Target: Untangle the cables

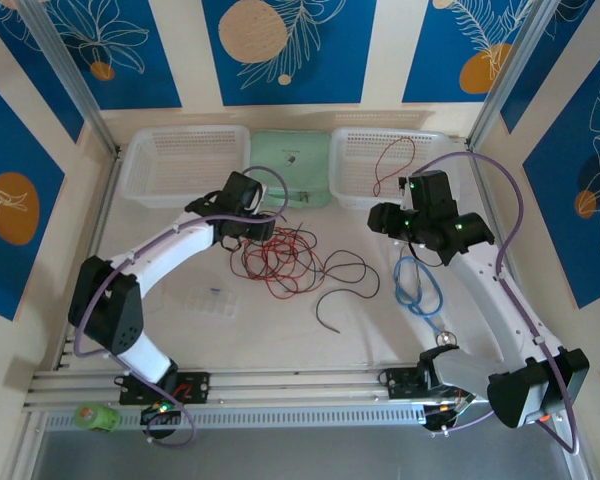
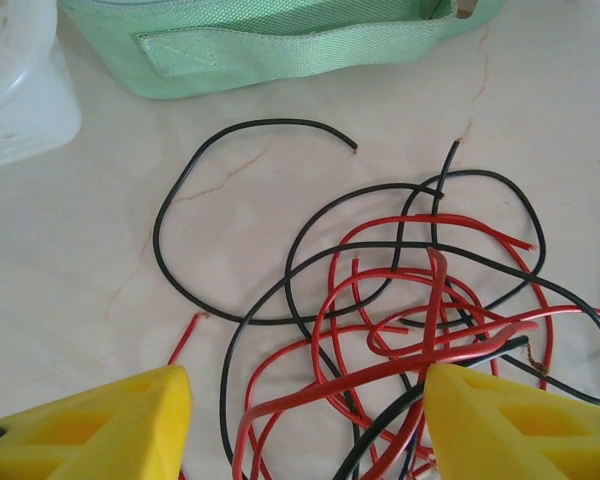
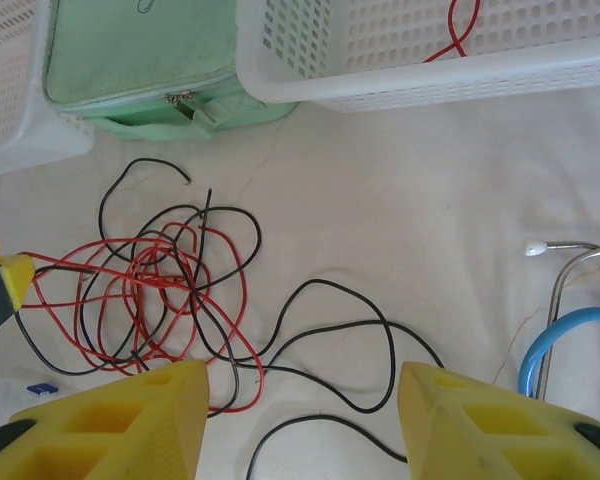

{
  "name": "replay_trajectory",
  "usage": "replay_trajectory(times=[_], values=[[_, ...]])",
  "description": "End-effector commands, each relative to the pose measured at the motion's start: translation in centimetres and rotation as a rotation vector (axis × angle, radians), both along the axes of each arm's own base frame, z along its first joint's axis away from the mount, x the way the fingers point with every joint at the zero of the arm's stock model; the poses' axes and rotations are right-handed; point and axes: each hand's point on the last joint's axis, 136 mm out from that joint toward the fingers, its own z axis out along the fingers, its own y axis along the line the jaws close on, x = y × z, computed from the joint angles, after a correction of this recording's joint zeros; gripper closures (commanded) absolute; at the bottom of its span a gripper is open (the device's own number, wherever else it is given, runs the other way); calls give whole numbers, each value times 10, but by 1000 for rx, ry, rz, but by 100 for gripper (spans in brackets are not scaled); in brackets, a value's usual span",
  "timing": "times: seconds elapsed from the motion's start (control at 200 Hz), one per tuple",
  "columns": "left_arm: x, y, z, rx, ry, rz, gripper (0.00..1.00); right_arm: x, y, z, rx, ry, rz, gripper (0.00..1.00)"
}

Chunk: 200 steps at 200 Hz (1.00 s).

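The left pincer (image 2: pixel 305 392) and the right pincer (image 3: pixel 302 388) both gape wide. The cables (image 1: pixel 280 258), thin curly red and black strands, lie knotted mid-tabletop (image 1: pixel 180 335). Beyond them sits a green zip pouch (image 1: pixel 292 165). One red strand (image 1: pixel 392 165) lies in the right white basket (image 1: pixel 352 196).

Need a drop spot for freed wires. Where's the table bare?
Bare table between the loose black wire and the near rail, and between the tangle and the right basket. Crowded at the tangle and by the blue stethoscope.
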Motion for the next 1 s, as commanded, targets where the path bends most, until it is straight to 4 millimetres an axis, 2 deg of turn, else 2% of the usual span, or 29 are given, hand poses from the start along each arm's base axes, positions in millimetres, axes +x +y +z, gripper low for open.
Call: replay_trajectory(times=[0.0, 0.24, 0.315, 0.405, 0.49, 0.52, 0.63, 0.75, 0.89, 0.995], values=[[15, -3, 0, -5, -22, -37, 39, -7, 1, 1, 11, 10, 5, 48], [19, -16, -14, -16, 0, -122, 43, -8, -1, 1, -2, 10, 2, 50], [20, -21, -15, -28, -3, -155, 48, -8, -2, 2, -6, 8, 0, 51], [21, -25, -15, -38, -5, -173, 68, -8, -3, 1, -9, 8, -5, 52], [23, -24, -7, -45, -26, -157, 100, -9, -3, 1, -8, 9, -6, 53], [23, -22, -2, -49, -39, -148, 100, -9, -3, 1, -6, 10, -8, 53], [22, -19, 32, -74, -93, -127, 100, -11, -1, 1, 6, 7, 4, 54], [13, -17, 87, -114, -163, -124, 100, -15, 12, 5, 41, -23, 71, 55], [-9, -19, 152, -184, -237, -158, 100, -22, 42, 9, 115, -96, 210, 51], [-28, -21, 178, -222, -242, -183, 100, -29, 70, 10, 186, -125, 325, 48]])
